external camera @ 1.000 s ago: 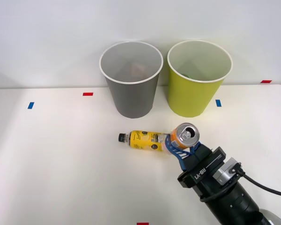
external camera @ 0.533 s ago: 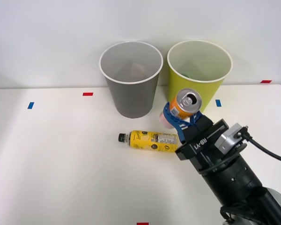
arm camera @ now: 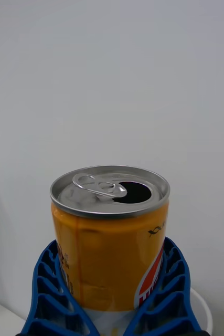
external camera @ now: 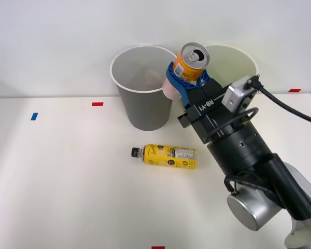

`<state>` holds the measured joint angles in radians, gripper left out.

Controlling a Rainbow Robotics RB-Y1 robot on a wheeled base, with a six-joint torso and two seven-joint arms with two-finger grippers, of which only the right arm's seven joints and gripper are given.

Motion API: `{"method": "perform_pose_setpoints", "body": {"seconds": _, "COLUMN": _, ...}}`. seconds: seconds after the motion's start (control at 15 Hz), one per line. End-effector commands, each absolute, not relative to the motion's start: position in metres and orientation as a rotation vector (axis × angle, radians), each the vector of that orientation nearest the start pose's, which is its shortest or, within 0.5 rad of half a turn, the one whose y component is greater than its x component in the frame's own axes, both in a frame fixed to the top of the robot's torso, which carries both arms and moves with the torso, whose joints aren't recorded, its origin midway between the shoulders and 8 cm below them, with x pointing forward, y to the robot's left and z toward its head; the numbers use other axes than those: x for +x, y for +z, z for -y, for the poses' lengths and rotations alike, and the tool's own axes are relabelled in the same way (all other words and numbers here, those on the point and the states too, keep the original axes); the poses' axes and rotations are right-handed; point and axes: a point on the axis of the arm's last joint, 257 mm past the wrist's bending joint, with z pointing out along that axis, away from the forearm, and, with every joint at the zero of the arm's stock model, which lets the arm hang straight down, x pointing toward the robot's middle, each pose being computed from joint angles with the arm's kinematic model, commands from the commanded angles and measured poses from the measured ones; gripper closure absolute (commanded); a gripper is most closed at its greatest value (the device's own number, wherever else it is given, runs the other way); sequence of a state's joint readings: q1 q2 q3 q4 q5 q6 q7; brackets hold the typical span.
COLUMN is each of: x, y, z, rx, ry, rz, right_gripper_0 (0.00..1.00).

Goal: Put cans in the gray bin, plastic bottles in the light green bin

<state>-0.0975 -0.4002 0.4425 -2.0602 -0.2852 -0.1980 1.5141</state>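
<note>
My right gripper (external camera: pixel 182 81) is shut on the orange can (external camera: pixel 189 63), held upright and high, between the rims of the two bins. In the right wrist view the can (arm camera: pixel 110 239) fills the middle, its silver pull-tab top opened, with a blue ribbed finger (arm camera: pixel 51 291) on each side. The gray bin (external camera: pixel 144 87) stands at the back, just left of the can. The light green bin (external camera: pixel 233 57) is to its right, mostly hidden behind my arm. The yellow plastic bottle (external camera: pixel 168 155) with a black cap lies on its side on the table in front of the bins.
The white table (external camera: pixel 67 181) carries small red and blue tape marks (external camera: pixel 97 104). A white wall rises behind the bins. My arm (external camera: pixel 243 155) crosses the table's right side, above the area in front of the green bin.
The gripper has lifted the can further up and back, from well above the table to above the bins' rims. The bottle has stayed where it lay.
</note>
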Motion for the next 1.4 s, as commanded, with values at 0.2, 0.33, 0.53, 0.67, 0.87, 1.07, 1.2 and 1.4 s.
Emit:
{"method": "perform_pose_setpoints", "body": {"seconds": 0.2, "x": 0.485, "y": 0.042, "z": 0.010, "rx": -0.362, "ry": 0.530, "rz": -0.929, "right_gripper_0": 1.00}}
{"method": "perform_pose_setpoints", "body": {"seconds": 0.33, "x": 0.506, "y": 0.042, "z": 0.000, "rx": -0.349, "ry": 0.521, "rz": -0.920, "right_gripper_0": 1.00}}
{"method": "perform_pose_setpoints", "body": {"seconds": 0.53, "x": 0.527, "y": 0.050, "z": -0.012, "rx": -0.369, "ry": 0.500, "rz": -0.918, "right_gripper_0": 1.00}}
{"method": "perform_pose_setpoints", "body": {"seconds": 0.67, "x": 0.543, "y": 0.048, "z": -0.019, "rx": -0.387, "ry": 0.483, "rz": -0.934, "right_gripper_0": 1.00}}
{"method": "perform_pose_setpoints", "body": {"seconds": 0.87, "x": 0.560, "y": 0.039, "z": -0.027, "rx": -0.395, "ry": 0.465, "rz": -0.963, "right_gripper_0": 1.00}}
{"method": "perform_pose_setpoints", "body": {"seconds": 1.07, "x": 0.574, "y": 0.037, "z": -0.035, "rx": -0.404, "ry": 0.448, "rz": -0.979, "right_gripper_0": 1.00}}
{"method": "perform_pose_setpoints", "body": {"seconds": 1.2, "x": 0.576, "y": 0.038, "z": -0.036, "rx": -0.400, "ry": 0.443, "rz": -0.979, "right_gripper_0": 0.24}}
{"method": "perform_pose_setpoints", "body": {"seconds": 1.4, "x": 0.576, "y": 0.038, "z": -0.036, "rx": -0.408, "ry": 0.430, "rz": -0.975, "right_gripper_0": 0.00}}
